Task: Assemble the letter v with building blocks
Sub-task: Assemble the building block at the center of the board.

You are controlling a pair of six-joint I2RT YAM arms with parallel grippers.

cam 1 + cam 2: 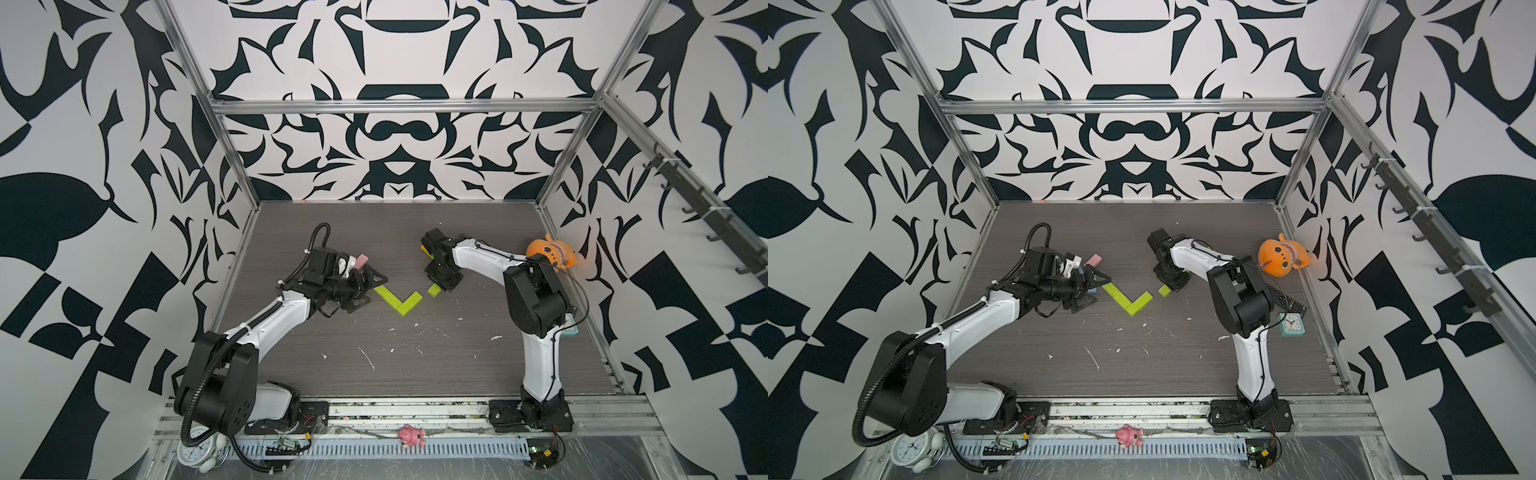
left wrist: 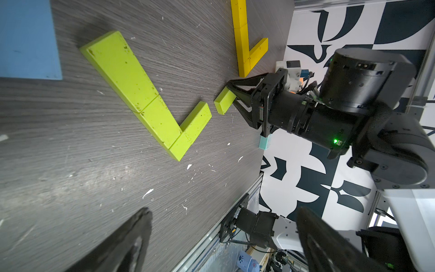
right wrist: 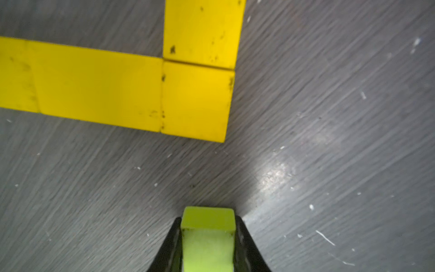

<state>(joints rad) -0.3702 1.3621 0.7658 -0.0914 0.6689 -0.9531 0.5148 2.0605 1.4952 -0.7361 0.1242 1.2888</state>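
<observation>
Several lime green building blocks (image 1: 399,302) lie joined on the table in both top views as a V with a long left arm (image 2: 122,70) and a short right arm (image 2: 196,122). My right gripper (image 1: 439,286) is shut on a small lime block (image 3: 208,235), held just off the end of the short arm (image 2: 224,103). My left gripper (image 1: 374,290) stands open and empty left of the V, its fingers (image 2: 131,240) wide apart. Yellow blocks (image 3: 117,91) form an angle beyond the right gripper. A pink block (image 1: 1093,260) and a light blue block (image 2: 26,40) lie near the left gripper.
An orange plush toy (image 1: 1281,257) sits at the right wall, with a remote (image 1: 1289,302) and a teal clock (image 1: 1291,324) in front of it. A pink toy (image 1: 410,436) and a white alarm clock (image 1: 195,451) lie off the front edge.
</observation>
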